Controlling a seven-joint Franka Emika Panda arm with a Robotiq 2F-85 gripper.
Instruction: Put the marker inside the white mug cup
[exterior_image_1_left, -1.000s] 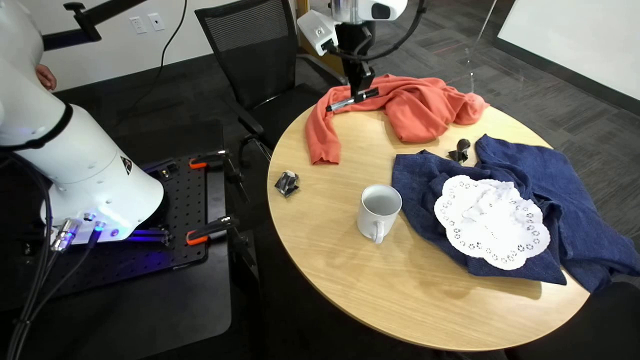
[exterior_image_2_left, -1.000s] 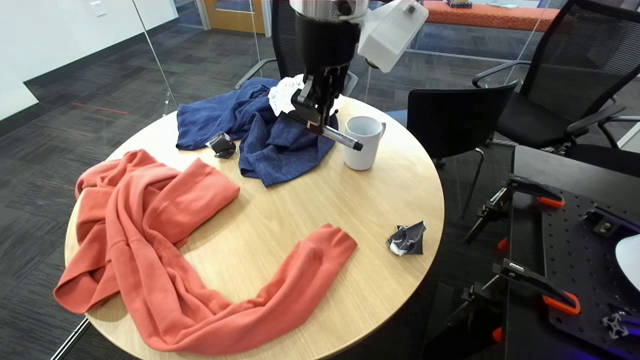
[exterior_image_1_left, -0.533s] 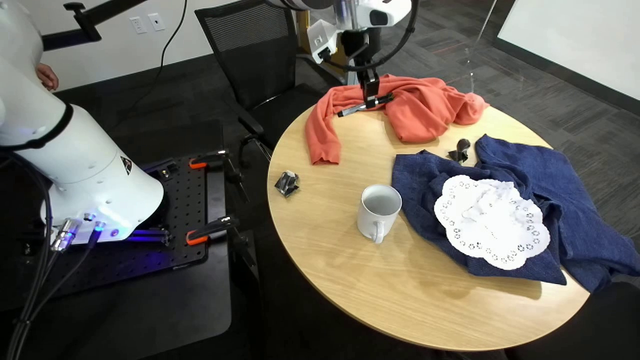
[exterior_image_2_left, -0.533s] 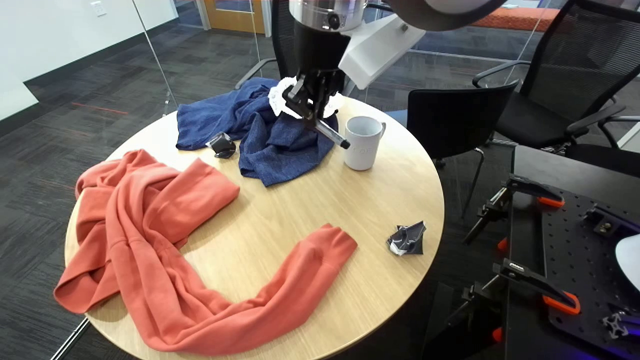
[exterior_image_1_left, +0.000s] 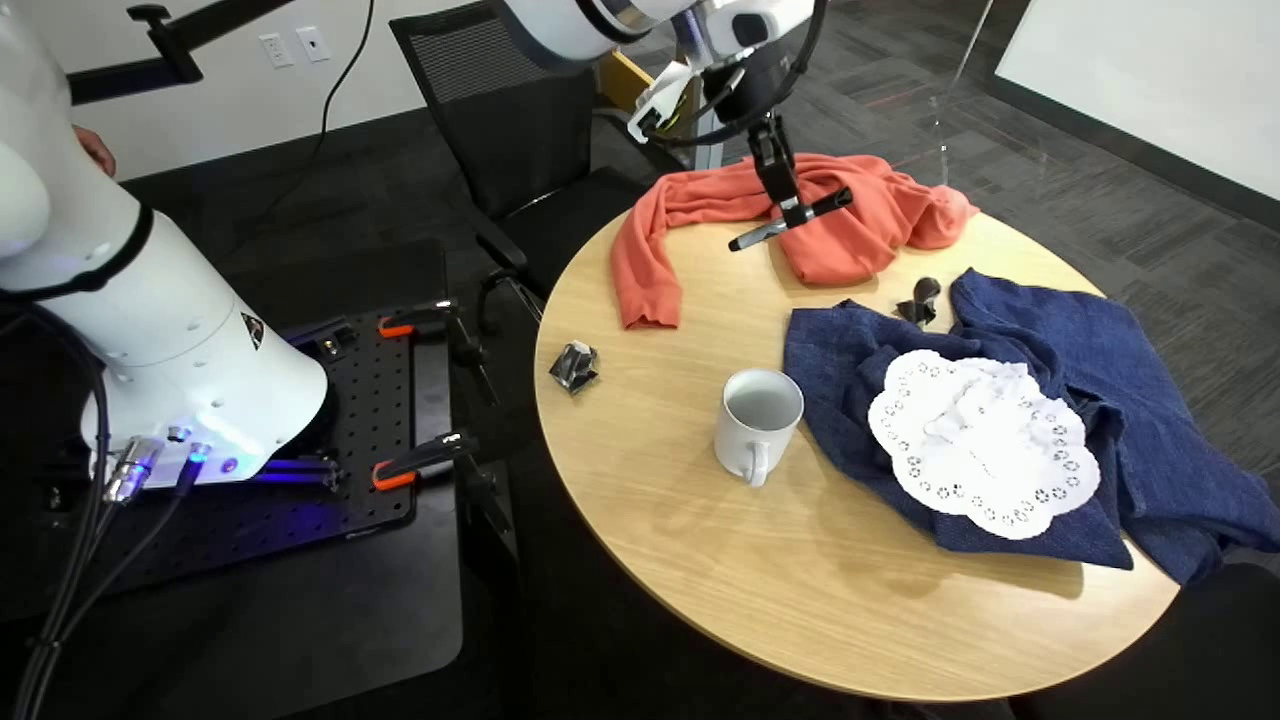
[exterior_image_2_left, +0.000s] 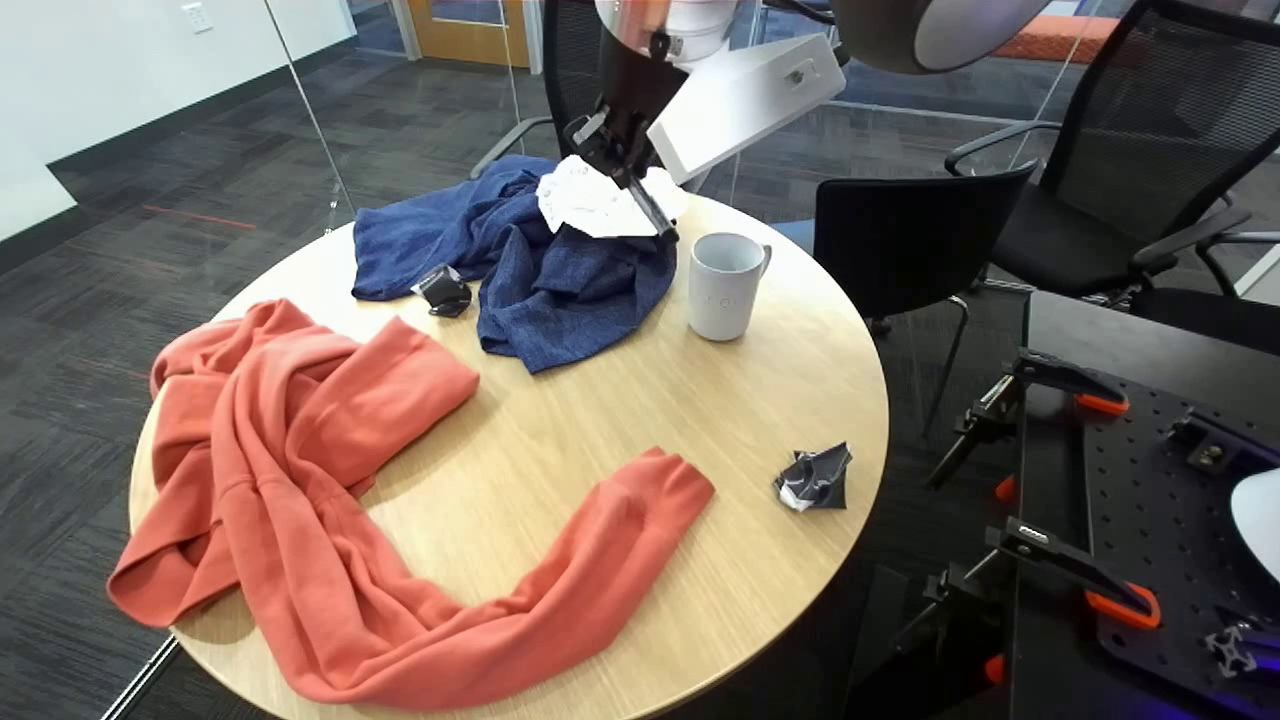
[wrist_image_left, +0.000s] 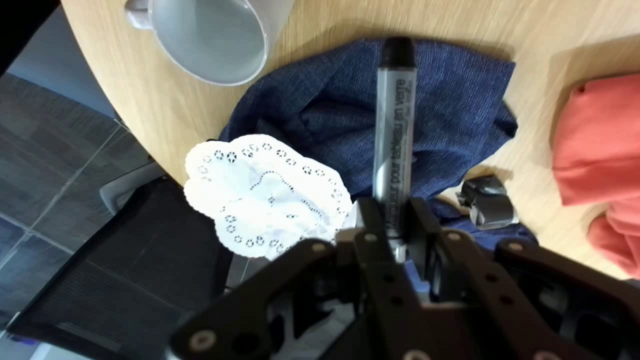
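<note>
My gripper (wrist_image_left: 393, 207) is shut on the marker (wrist_image_left: 395, 135), a grey-white pen with a dark end and printed text. The gripper (exterior_image_1_left: 793, 212) and the marker (exterior_image_1_left: 757, 236) are held in the air above the table, and the marker lies slanted across the fingers. They also show in an exterior view as the gripper (exterior_image_2_left: 628, 178) and the marker (exterior_image_2_left: 652, 208). The white mug (exterior_image_1_left: 757, 430) stands upright on the table, apart from the marker. It also shows as the mug (exterior_image_2_left: 722, 290) and, at the top left of the wrist view, as the mug (wrist_image_left: 210, 40) with its open mouth visible.
A navy cloth (exterior_image_1_left: 840, 340) lies beside the mug, with a white lace doily (exterior_image_1_left: 985, 445) on it. An orange garment (exterior_image_2_left: 330, 440) lies along the table edge. Black crumpled lumps lie on the table, one (exterior_image_2_left: 815, 478) near the rim and one (exterior_image_2_left: 443, 290) by the cloth.
My gripper has moved with the marker, rightward in an exterior view, and the wrist has tilted. The marker now points down more steeply in an exterior view. The mug has not moved.
</note>
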